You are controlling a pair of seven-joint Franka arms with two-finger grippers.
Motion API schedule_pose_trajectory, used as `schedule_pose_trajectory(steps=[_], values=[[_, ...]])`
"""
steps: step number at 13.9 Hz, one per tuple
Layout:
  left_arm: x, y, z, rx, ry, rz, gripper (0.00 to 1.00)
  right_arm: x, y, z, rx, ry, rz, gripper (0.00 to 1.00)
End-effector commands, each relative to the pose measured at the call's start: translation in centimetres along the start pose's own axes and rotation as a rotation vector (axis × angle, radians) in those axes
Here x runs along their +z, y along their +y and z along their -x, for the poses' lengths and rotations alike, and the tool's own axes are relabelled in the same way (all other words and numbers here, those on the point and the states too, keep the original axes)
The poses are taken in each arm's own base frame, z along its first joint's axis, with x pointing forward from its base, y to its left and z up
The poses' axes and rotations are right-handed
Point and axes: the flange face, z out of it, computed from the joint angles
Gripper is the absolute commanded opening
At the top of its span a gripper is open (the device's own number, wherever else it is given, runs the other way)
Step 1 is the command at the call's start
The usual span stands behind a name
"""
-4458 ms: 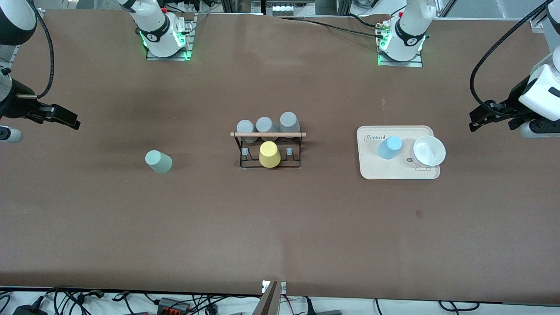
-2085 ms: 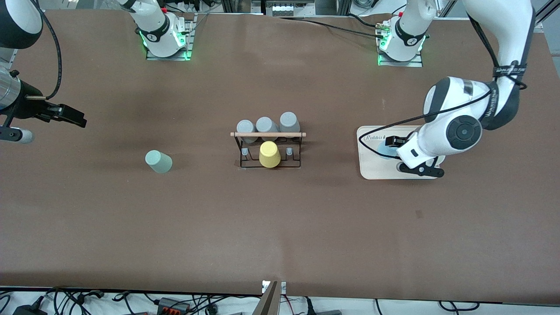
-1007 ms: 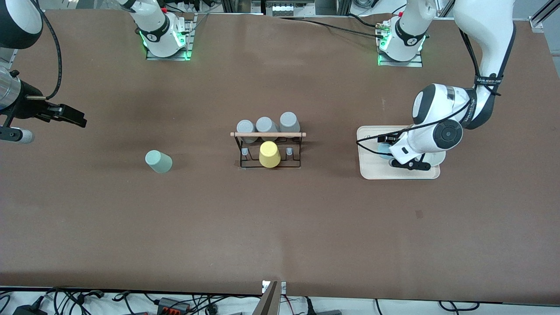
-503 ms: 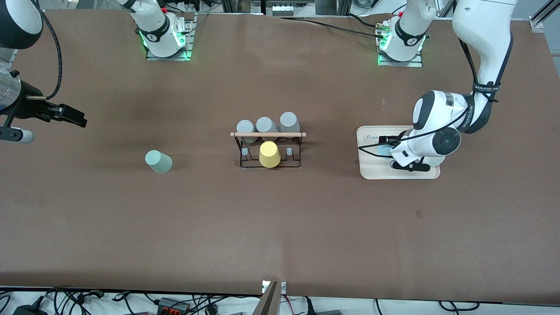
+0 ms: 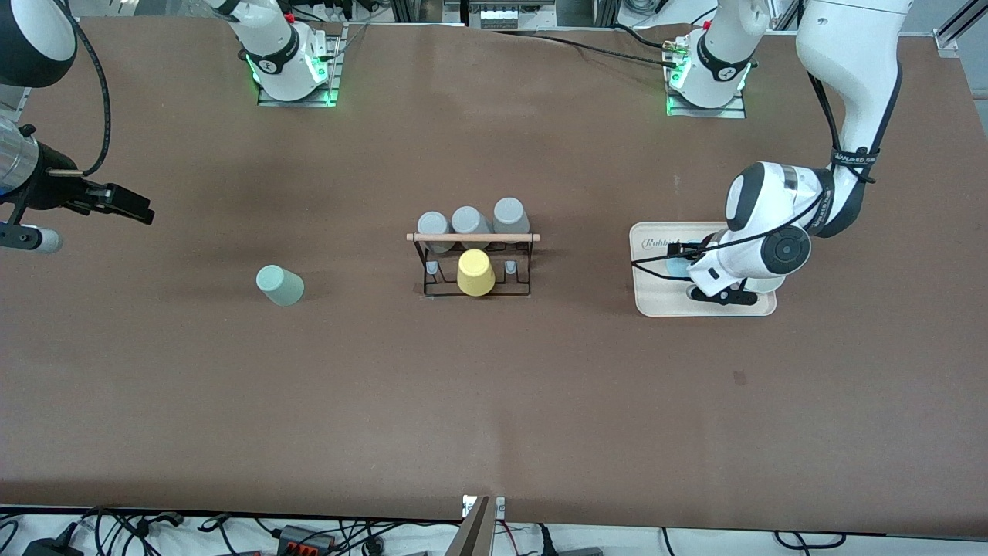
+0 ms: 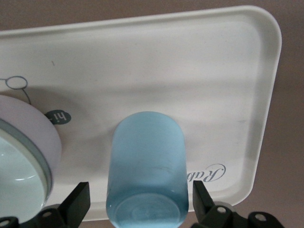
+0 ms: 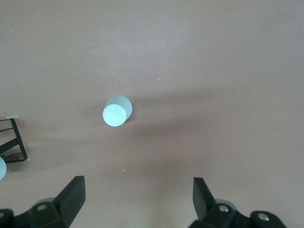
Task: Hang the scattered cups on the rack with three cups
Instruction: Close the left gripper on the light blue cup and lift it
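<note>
The light blue cup stands upside down on the cream tray toward the left arm's end of the surface, just beside a white bowl that shares the tray. It looks like a thin plastic tumbler: light, stiff enough to take a squeeze, but smooth and tapered, so I'd judge it apt to slide out of a pinch taken too near its narrow closed end. The better hold seems to be across the round wall, low toward the wider rim, with only modest pressure. The left claw is down over the tray with the cup between its fingers; the jaws stand apart, one on each side of the wall with a sliver of gap showing, not yet clamped. The left arm reaches out from its base and bends sharply at the wrist, the hand low and pointing steeply down at the tray. The pale sage green cup sits, also inverted, on the bare surface toward the right arm's end, well apart from the rack. The rack stands mid-surface with a yellow cup on its nearer row, empty pegs on either side, and three grey cups along its farther row. The right claw waits, spread wide, in the air above the green cup's stretch of surface, its arm held out from the edge.
</note>
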Motion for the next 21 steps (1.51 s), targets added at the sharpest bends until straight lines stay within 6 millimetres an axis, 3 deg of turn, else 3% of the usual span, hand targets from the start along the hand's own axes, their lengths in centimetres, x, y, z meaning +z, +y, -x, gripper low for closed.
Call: schedule_pose_trajectory(steps=[1, 2, 5, 7, 9, 11, 14, 16, 19, 21], values=[[-0.1, 0.2, -0.4, 0.005, 0.001, 0.016, 0.9, -0.1, -0.1, 0.3, -0.014, -0.007, -0.009, 1.0], [-0.1, 0.3, -0.3, 0.008, -0.002, 0.015, 0.77, -0.1, -0.2, 0.3, -0.015, -0.007, -0.009, 1.0], [-0.5, 0.5, -0.1, 0.007, -0.011, 0.013, 0.51, -0.1, -0.1, 0.3, -0.014, -0.007, -0.009, 1.0], [-1.6, 0.6, -0.3, 0.006, -0.012, 0.014, 0.41, -0.1, -0.1, 0.3, -0.014, -0.008, -0.009, 1.0], [-4.9, 0.9, -1.1, 0.01, -0.02, 0.017, 0.39, -0.1, 0.0, 0.3, -0.012, -0.008, -0.009, 1.0], [-9.7, 1.3, -2.2, 0.016, -0.009, 0.021, 0.38, -0.1, -0.1, 0.3, -0.014, -0.007, -0.009, 1.0], [-15.0, 2.8, -4.7, 0.038, 0.084, 0.024, 0.36, -0.1, 0.0, 0.3, -0.012, -0.005, -0.009, 1.0], [-16.7, 5.3, -5.8, 0.074, 0.129, 0.029, 0.36, 0.0, -0.1, 0.2, -0.014, -0.005, -0.01, 1.0], [-19.5, 11.1, -6.3, 0.155, 0.202, 0.023, 0.36, 0.0, 0.2, 0.2, -0.009, -0.005, -0.01, 1.0], [-19.9, 15.3, -5.8, 0.203, 0.214, 0.047, 0.36, 0.0, 0.2, 0.2, -0.009, -0.006, -0.011, 1.0]])
